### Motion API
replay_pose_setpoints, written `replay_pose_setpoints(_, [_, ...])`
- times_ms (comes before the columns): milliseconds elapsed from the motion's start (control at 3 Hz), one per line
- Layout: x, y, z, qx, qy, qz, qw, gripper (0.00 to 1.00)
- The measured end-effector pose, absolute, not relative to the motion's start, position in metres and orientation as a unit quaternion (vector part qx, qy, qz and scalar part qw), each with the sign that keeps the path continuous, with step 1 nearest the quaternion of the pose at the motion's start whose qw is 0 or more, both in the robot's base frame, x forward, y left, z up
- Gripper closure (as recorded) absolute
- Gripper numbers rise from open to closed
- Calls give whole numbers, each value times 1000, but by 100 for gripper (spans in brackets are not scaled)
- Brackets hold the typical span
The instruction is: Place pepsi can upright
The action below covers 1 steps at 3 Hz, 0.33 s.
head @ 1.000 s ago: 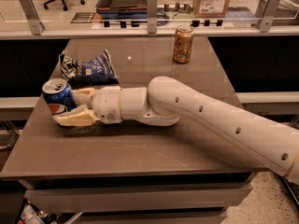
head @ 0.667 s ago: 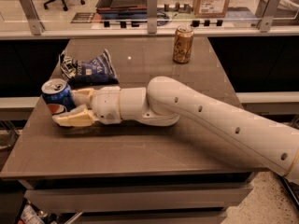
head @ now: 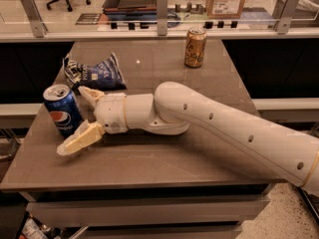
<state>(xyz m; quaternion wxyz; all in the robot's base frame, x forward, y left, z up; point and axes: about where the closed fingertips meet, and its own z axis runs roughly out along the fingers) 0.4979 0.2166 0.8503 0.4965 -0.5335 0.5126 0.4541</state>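
Note:
The pepsi can (head: 61,111) is blue with the round logo and stands upright near the left edge of the brown table (head: 164,158). My gripper (head: 73,119) lies low over the table just right of the can, with its tan fingers (head: 81,138) spread apart. One finger is behind the can's right side and the other is in front of it. The jaws are open and do not squeeze the can.
A dark blue and white snack bag (head: 94,72) lies just behind the gripper. A gold-tan can (head: 195,47) stands upright at the back of the table. My white arm crosses the table from the right. A glass rail and a counter run behind the table.
The fingers have spread wider apart, letting go of the pepsi can. The can stays upright in the same spot.

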Motion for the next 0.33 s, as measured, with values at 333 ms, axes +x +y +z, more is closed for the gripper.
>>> replay_pose_setpoints(333, [498,217,850,-534,513,454,496,0])
